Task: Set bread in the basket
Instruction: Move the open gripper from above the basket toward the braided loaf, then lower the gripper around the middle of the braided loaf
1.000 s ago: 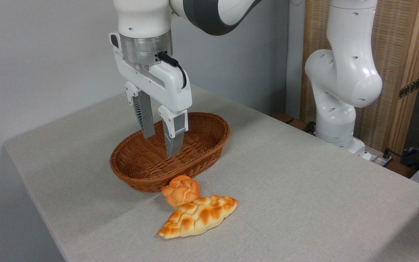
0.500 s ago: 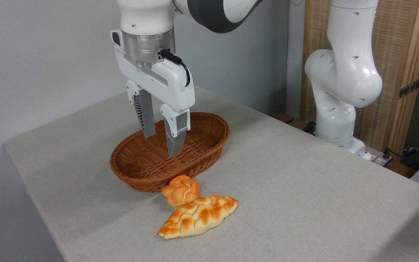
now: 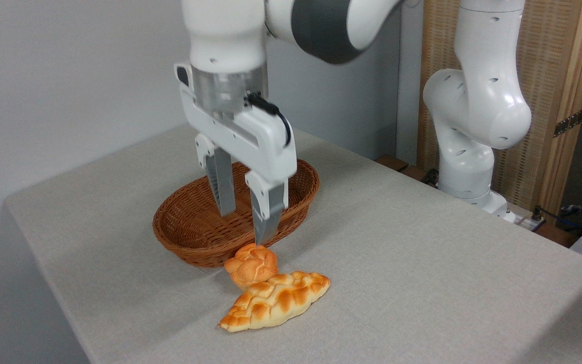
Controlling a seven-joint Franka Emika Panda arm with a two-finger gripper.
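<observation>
The tool [image 3: 247,222], fingers spread and empty, hangs over the basket [image 3: 190,237]. The bread [image 3: 276,300] lies on the bench [image 3: 422,263] near its front edge, touching a bun [image 3: 251,264]. Best to pinch across the bread's middle, clear of the bun.

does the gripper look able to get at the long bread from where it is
Probably yes. The open gripper hangs empty above the basket's near rim, and the bread lies bare on the table just in front. Only the small bun touching its far edge could crowd a finger.
</observation>
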